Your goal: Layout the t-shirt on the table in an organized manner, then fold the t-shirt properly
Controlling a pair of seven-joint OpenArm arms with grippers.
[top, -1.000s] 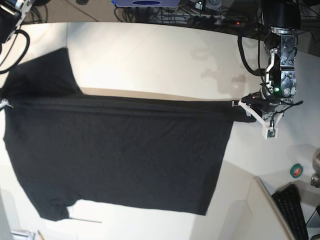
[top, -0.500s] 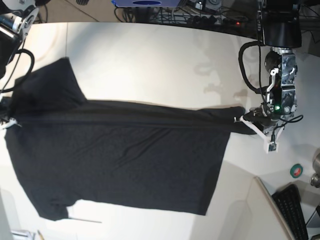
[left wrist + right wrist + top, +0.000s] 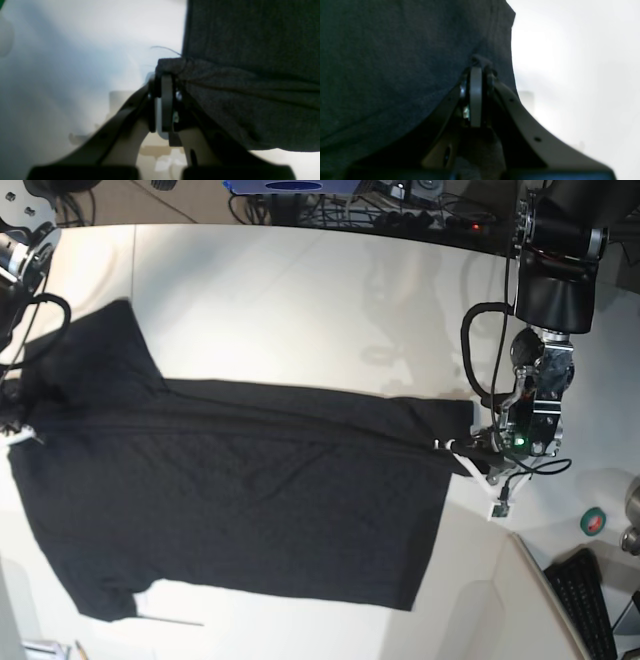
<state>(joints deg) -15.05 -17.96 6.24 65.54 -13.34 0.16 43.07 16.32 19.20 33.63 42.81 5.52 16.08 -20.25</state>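
Both grippers are carrying the t-shirt edge toward the near side: left gripper is moving inward, right gripper lower. Both jaws clamped shut on fabric. Fold line is slackening; shirt is lying spread on the surface.

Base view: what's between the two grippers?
The black t-shirt, laid in a slack fold line from the right gripper to the left gripper, each shut on an edge. Nothing else lies there in the base view.
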